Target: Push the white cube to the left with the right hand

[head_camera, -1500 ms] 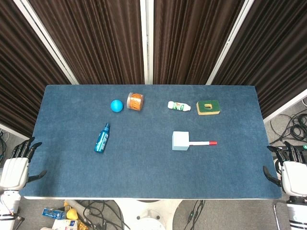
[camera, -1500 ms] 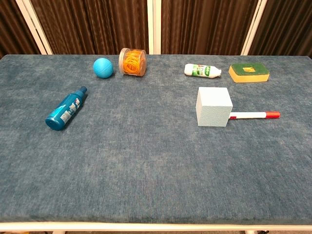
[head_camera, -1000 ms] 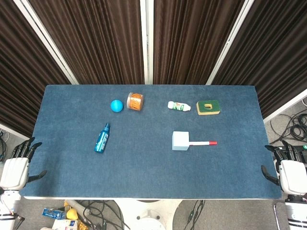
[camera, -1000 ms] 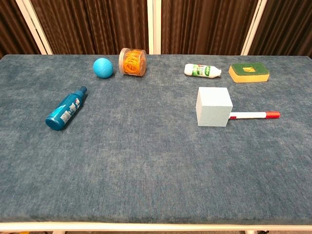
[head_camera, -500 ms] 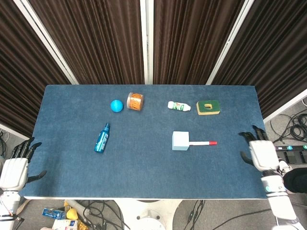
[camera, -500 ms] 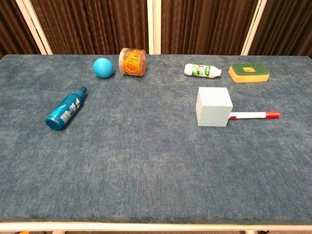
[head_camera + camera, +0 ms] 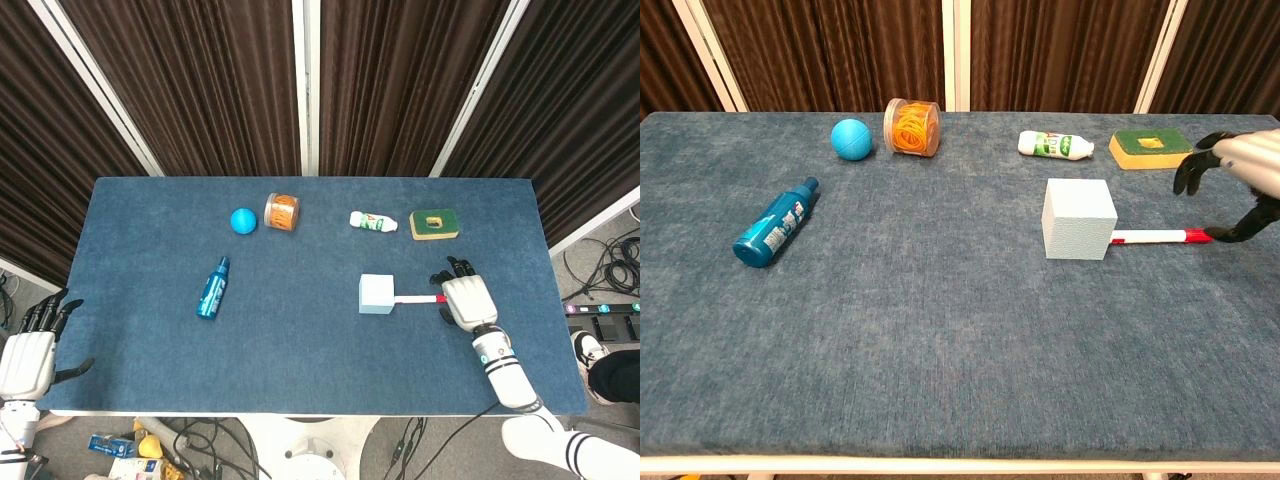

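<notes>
The white cube (image 7: pixel 376 294) (image 7: pixel 1079 219) stands on the blue table, right of centre. A white marker with a red cap (image 7: pixel 420 298) (image 7: pixel 1160 237) lies against the cube's right side. My right hand (image 7: pixel 466 299) (image 7: pixel 1241 178) hovers over the marker's red end, fingers apart and holding nothing, a short way right of the cube. My left hand (image 7: pixel 30 352) hangs open off the table's front left corner, seen only in the head view.
A teal spray bottle (image 7: pixel 212 288) lies at the left. Along the back stand a blue ball (image 7: pixel 243 220), a jar of orange rubber bands (image 7: pixel 282 212), a small white bottle (image 7: pixel 373 221) and a yellow-green sponge (image 7: pixel 434 225).
My right hand has swung in from beyond the table's right edge to above the marker's red cap, entering the chest view. The cube, marker and left hand have not moved.
</notes>
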Controlling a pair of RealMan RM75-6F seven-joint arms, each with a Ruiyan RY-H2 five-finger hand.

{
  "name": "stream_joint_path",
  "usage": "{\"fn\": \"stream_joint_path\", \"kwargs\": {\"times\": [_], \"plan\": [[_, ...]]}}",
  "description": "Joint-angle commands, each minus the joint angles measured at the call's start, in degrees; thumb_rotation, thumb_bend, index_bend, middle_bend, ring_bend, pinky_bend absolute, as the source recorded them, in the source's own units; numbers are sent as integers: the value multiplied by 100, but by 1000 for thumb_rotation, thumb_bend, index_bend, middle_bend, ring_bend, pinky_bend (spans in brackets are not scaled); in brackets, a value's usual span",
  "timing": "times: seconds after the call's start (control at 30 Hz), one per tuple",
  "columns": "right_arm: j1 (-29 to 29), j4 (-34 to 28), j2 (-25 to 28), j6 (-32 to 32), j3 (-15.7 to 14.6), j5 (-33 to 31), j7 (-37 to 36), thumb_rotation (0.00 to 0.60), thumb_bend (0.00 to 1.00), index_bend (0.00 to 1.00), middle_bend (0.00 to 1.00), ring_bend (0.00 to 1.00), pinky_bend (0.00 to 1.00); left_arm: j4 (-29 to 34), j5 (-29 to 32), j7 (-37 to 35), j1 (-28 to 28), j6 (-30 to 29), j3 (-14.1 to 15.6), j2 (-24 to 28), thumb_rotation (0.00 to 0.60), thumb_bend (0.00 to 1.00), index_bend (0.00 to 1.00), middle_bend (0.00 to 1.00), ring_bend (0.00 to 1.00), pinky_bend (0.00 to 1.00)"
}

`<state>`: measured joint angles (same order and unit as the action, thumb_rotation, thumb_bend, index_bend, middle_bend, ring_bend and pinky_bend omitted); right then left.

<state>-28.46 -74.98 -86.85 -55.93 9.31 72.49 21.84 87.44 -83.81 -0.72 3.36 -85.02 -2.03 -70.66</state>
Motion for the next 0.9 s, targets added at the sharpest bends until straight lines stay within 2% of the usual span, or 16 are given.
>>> {"fn": "stream_joint_path", "kwargs": {"times": [0.03,0.3,0.47,0.9], "plan": [[-115,327,-269,47,-87,24,1,600,180,364,347,65,135,-15,-1,-7,-3,7,7,-12,600,139,215,157,97,130],[-258,1010,-730,51,-153,53,-13,600,182,393,380,79,138,-70,-2,-49,-26,-25,3,-37,600,138,216,157,97,130],[-318,1357,-973,66,-152,42,-126,600,229,410,400,83,139,-105,2,-91,-47,-39,7,-54,600,139,215,157,97,130],[-354,1747,-1194,67,-177,47,-349,600,263,453,444,107,145,-162,11,-149,-92,-72,7,-66,600,138,216,157,97,130]]}}
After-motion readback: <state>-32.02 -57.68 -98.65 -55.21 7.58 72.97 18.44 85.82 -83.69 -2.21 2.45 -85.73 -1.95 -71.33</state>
